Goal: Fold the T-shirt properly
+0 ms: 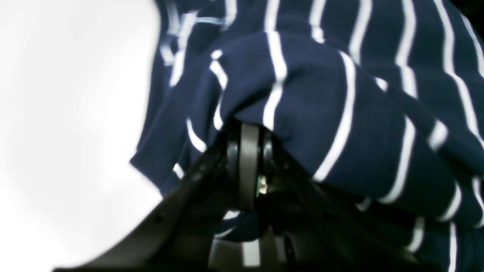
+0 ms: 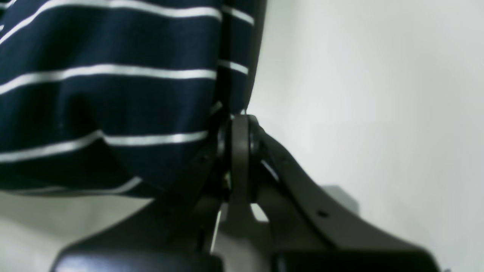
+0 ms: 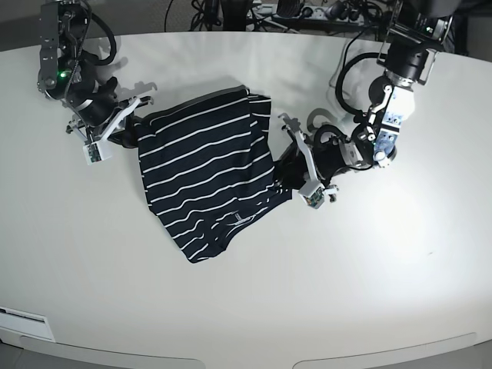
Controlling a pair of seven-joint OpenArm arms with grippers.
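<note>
Centrally over the table (image 3: 369, 292) hangs the T-shirt (image 3: 207, 177), partly folded, its stripes running across. Wide bare tabletop opens on the near side and to the right; the far edge is crowded with cables. The left gripper (image 3: 286, 171) sits at the shirt's right edge, jaws closed on a bunched fold of cloth that drapes over its tips in the wrist view. The right gripper (image 3: 132, 127) is at the shirt's far-left corner, jaws clamped tight on the hem. Both wrist views are blurred, and cloth hides the fingertips in the left one.
</note>
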